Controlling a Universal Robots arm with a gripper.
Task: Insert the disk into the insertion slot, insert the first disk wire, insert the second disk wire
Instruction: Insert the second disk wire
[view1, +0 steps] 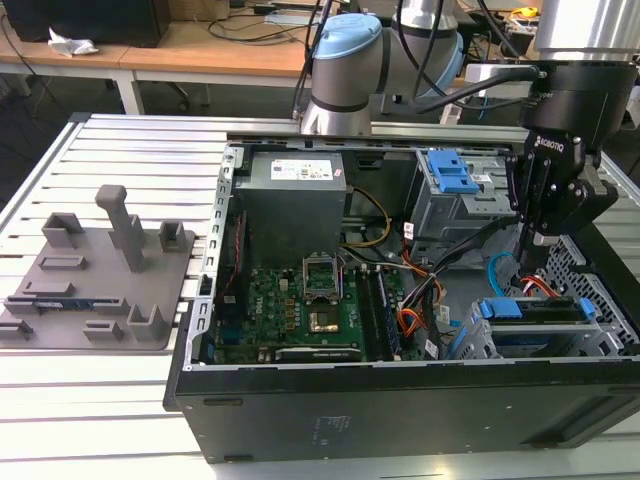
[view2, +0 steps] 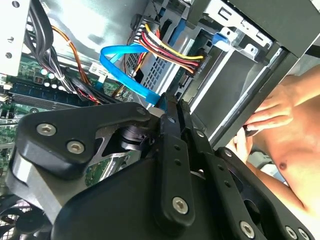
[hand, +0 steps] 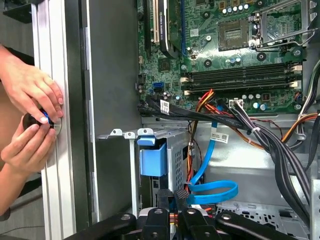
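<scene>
In the exterior view the disk (view1: 532, 309), in its blue frame, lies inside the insertion slot (view1: 603, 344) at the case's right. The first disk wire (view2: 167, 50), a red, yellow and black bundle, runs to a dark plug at the disk's end. My gripper (view1: 534, 243) hangs just above the disk, fingers pointing down. Its fingers are shut on the dark plug of the second disk wire (view2: 122, 70), whose light-blue loop (hand: 215, 192) curves away from the fingertips, close to the disk's connector edge.
The open case holds a motherboard (view1: 300, 300), a power supply (view1: 295, 195) and a taller bay with a blue latch (view1: 450, 172). Black cable bundles (hand: 280, 145) cross beside the cage. A person's hands (hand: 30, 100) rest on the table rail outside the case. A grey fixture (view1: 100, 275) sits at the exterior view's left.
</scene>
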